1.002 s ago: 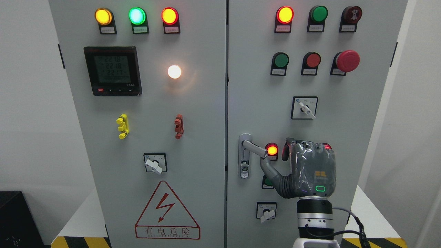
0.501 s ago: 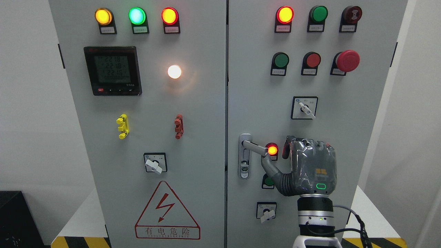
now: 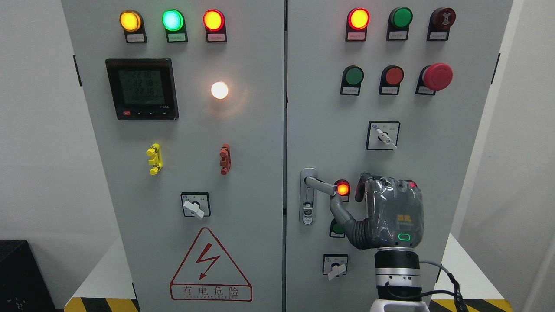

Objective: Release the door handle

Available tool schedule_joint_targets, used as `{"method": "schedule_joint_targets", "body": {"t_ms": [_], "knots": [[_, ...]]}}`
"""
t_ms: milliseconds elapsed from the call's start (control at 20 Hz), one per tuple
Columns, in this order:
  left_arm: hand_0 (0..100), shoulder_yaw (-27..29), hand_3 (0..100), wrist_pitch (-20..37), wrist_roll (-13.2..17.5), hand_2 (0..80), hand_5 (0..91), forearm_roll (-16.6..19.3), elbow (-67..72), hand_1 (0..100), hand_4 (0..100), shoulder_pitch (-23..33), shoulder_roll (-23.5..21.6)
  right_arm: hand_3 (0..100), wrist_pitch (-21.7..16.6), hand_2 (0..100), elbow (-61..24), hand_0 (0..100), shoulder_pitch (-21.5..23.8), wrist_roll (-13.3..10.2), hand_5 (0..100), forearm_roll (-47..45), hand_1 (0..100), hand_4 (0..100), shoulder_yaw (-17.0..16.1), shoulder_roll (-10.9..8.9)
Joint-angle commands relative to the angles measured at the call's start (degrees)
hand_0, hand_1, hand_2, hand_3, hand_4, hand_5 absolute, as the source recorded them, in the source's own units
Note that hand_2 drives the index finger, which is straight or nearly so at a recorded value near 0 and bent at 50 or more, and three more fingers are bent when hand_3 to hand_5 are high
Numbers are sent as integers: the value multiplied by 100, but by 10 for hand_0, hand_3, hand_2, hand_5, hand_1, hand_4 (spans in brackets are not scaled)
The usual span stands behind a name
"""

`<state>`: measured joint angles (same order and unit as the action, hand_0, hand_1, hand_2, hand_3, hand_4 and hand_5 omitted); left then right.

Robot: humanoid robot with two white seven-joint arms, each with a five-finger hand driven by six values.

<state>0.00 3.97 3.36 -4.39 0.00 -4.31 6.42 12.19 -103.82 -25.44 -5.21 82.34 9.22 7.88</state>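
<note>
The door handle (image 3: 320, 185) was the fixed landmark: a metal lever swung out from its upright plate near the left edge of the right cabinet door (image 3: 455, 143), its free end pointing right and slightly down. Just right of that end glowed a lit red lamp (image 3: 343, 189). The right hand (image 3: 392, 212) stood to the right of the handle, back of the palm toward the camera, wrist rising from the bottom edge. Its thumb (image 3: 339, 210) reached up and left until the tip sat at the handle's free end, seemingly touching it from below; the four fingers were bent forward toward the door, away from the handle, so the lever was not clasped. Whether they pressed the panel could not be told.

Above the handle, on the same door, were a rotary switch (image 3: 383, 135), a row of green and red buttons with a red mushroom stop (image 3: 437, 76), and indicator lamps at the top. Below the handle sat a second small selector switch (image 3: 335, 265). Left of the handle, across the centre seam, the left cabinet door (image 3: 251, 143) carried a digital meter (image 3: 142, 89), a glowing white lamp (image 3: 219, 90), yellow and red clips, another selector, and a red-edged lightning warning triangle (image 3: 210, 265).

The grey cabinet stood on a white plinth (image 3: 102, 273) edged with yellow-and-black hazard stripes, against plain white walls; a dark box (image 3: 17, 277) sat at the far lower left.
</note>
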Motion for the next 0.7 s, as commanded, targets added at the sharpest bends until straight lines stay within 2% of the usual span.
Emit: {"method": "schedule_joint_targets", "body": {"t_ms": [0,200,251,351,451,551,652], "knots": [[0,-123,94,-2,-2,24,0,0,-114,0,13,0,0,1000,-67,752,-288,291,469,-24,933,-7,410,986,53,-41],[0,-123,94,-2,-2,24,0,0,-114,0,13,0,0,1000,-655,730,-674,307,987,-208,931,-16,391,985,-122,-58],[0,-123,94,-2,-2,23,0,0,-114,0,13,0,0,1000,-891,686,-797,331,1180,-226,913,-33,355,944,-357,-59],[0,-123,92,-2,-2,23,0,0,-114,0,13,0,0,1000,-1706,653,-1008,333,1541,-322,905,-42,331,904,-972,-41],[0,-123,93,-2,-2,23,0,0,-114,0,13,0,0,1000,-2481,568,-1035,318,1630,-454,864,-191,295,865,-1588,-23],[0,-123,92,-2,-2,23,0,0,-114,0,14,0,0,931,-2756,462,-1035,289,1630,-464,789,-297,291,833,-1853,-23],[0,-123,91,-2,-2,23,0,0,-114,0,14,0,0,782,-2792,363,-1035,274,1622,-429,660,-454,285,715,-1976,-50]]}}
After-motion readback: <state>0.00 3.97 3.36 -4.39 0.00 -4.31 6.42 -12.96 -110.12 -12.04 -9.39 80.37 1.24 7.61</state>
